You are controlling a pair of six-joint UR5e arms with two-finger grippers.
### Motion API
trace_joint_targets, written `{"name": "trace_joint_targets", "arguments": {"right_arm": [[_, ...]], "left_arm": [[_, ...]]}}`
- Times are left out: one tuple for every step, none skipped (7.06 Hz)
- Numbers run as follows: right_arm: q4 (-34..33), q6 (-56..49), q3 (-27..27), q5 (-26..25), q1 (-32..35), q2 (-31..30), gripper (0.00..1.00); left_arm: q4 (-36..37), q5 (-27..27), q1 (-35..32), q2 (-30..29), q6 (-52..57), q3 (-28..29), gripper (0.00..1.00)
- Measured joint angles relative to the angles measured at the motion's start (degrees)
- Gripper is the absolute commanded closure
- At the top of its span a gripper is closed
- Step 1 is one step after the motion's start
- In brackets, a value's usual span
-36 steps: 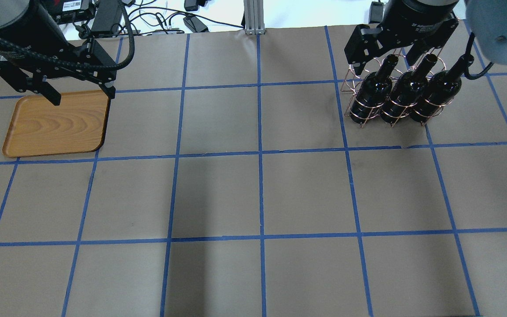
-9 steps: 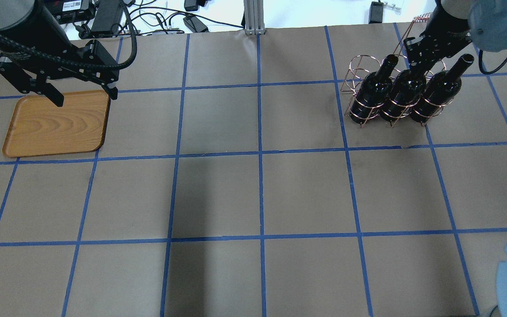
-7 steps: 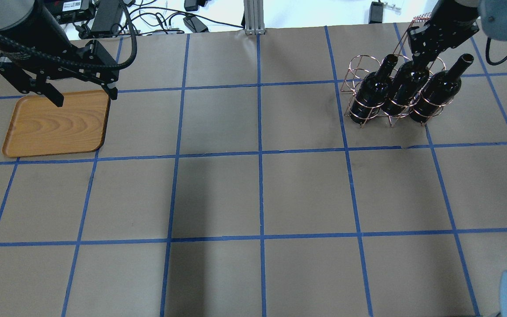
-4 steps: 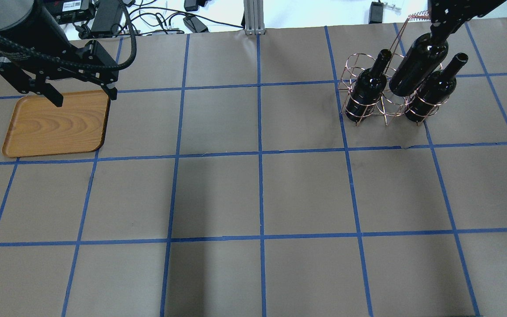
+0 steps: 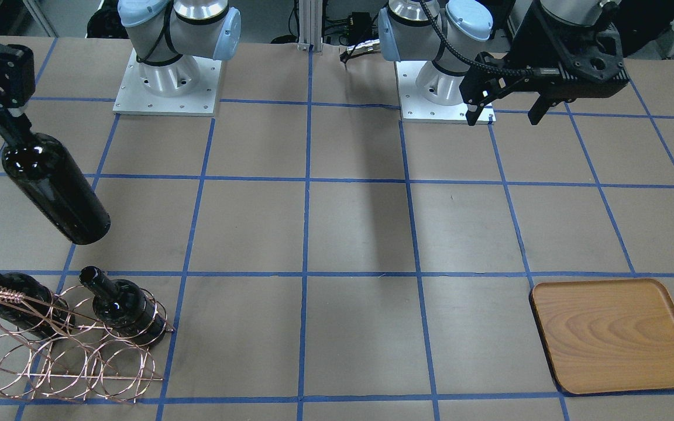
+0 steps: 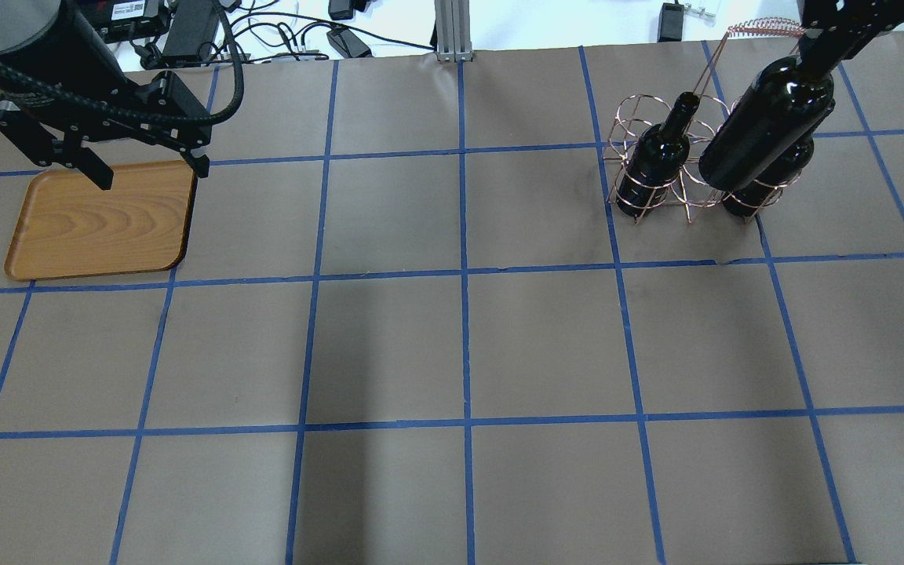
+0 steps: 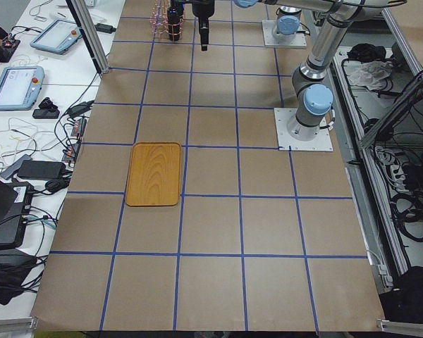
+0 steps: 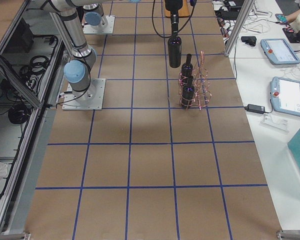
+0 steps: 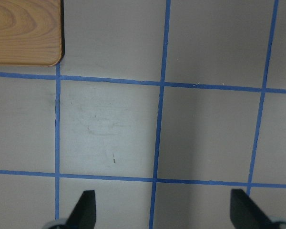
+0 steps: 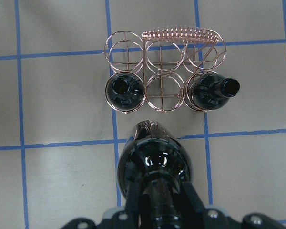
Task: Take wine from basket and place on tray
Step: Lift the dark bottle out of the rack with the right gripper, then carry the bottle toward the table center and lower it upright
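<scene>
— Where is the wine (image 6: 766,125) found?
— It is gripped by the neck in the right pincer (image 10: 164,200), whose jaws are closed tight on the glass. It is hung in the air, clear of the basket (image 10: 164,62) and off the worktop (image 6: 460,337), just to the robot's side of the wire loops.

— What is held in the basket?
— A second bottle (image 5: 126,307) and a third bottle (image 5: 12,298) are stood upright in the two end loops of the row nearer the robot, with one loop between them. The coiled handle is seen over the far row. In the overhead view the basket is set at the far right of the worktop.

— Where is the tray (image 5: 615,336) placed?
— It is laid flat at the far left of that same view, well apart from the basket.

— How is the left pincer (image 5: 502,114) set?
— Its jaws are spread wide and nothing is held between them. It is hung above the worktop just beside the tray; in its wrist view, one rounded corner of the tray is seen past the fingers.
</scene>
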Motion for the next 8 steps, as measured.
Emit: {"name": "trace_joint_targets", "arguments": {"right_arm": [[0.58,3.8,0.25,-0.33,4.08,-0.16,1.0],[0.78,9.43,0.5,-0.43,9.08,0.53,1.0],[0.16,16.17,0.63,-0.46,14.37,2.36,1.0],[-2.14,23.77,0.76,-0.54,20.54,5.19,1.0],[-5.27,30.1,0.87,-0.58,26.34,7.76,1.0],[-7.83,34.46,1.29,-0.47,30.14,10.13,1.0],[-9.62,36.76,2.26,-0.25,31.9,12.14,1.0],[-11.56,38.52,3.53,-0.14,33.24,13.63,1.0]], "left_arm": [[0.0,0.0,0.0,0.0,-0.04,0.0,0.0],[0.0,0.0,0.0,0.0,-0.06,0.0,0.0],[0.0,0.0,0.0,0.0,-0.05,0.0,0.0],[0.0,0.0,0.02,0.0,0.01,0.0,0.0],[0.0,0.0,0.05,0.02,0.07,0.0,0.0],[0.0,0.0,0.11,0.06,0.09,0.0,0.0],[0.0,0.0,0.31,0.07,0.28,0.0,0.0],[-0.05,-0.11,1.36,0.08,0.71,0.0,0.0]]}}
